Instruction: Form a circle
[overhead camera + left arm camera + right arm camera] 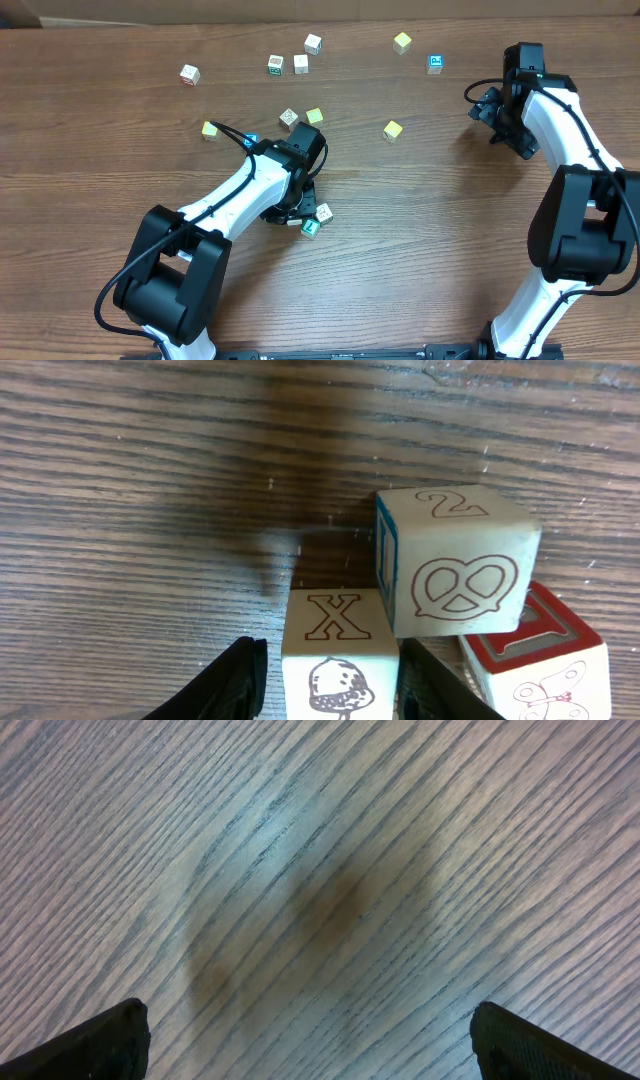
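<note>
Left gripper [332, 662], partly open, straddles one X cube [335, 628] beside two others [455, 565] [540, 660]; right gripper [310, 1025] gapes empty.

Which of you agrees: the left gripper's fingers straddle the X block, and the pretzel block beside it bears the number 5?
The number is wrong: the left wrist view shows the pretzel block bearing a 2, not 5. The left gripper does straddle the X block beside it.
</note>
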You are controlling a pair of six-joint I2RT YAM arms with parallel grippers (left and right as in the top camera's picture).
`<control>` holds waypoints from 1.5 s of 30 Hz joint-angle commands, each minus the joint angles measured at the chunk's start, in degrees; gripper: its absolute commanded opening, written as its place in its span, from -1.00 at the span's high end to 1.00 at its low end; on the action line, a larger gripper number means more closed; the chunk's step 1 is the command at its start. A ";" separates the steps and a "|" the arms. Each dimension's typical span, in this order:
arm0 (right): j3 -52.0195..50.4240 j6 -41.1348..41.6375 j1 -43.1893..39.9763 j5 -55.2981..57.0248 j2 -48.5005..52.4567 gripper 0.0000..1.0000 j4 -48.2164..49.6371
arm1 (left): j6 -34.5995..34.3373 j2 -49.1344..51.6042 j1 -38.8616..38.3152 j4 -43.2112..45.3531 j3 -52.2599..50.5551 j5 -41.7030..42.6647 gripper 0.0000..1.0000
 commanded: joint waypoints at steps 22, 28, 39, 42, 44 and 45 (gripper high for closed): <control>0.02 -0.04 0.13 0.20 -1.51 -1.00 0.26 | 1.38 0.81 -0.13 -2.40 2.60 0.22 0.00; 0.02 -0.02 0.13 0.20 -1.51 -1.00 0.26 | 1.38 0.81 -0.13 -4.81 5.40 -1.62 0.00; 0.02 -0.04 0.13 0.20 -1.51 -1.00 0.26 | 1.38 0.81 -0.20 -7.52 9.60 -0.70 0.00; 0.02 -0.04 0.13 0.20 -1.51 -1.00 0.26 | 1.36 0.81 -0.61 -7.41 9.94 0.26 0.01; 0.02 -0.02 0.13 0.20 -1.51 -1.00 0.26 | 1.29 0.83 -1.25 -7.26 9.92 0.28 0.00; 0.02 -0.04 0.13 0.20 -1.51 -1.00 0.26 | 1.11 0.83 -1.70 -7.04 9.88 0.26 -0.01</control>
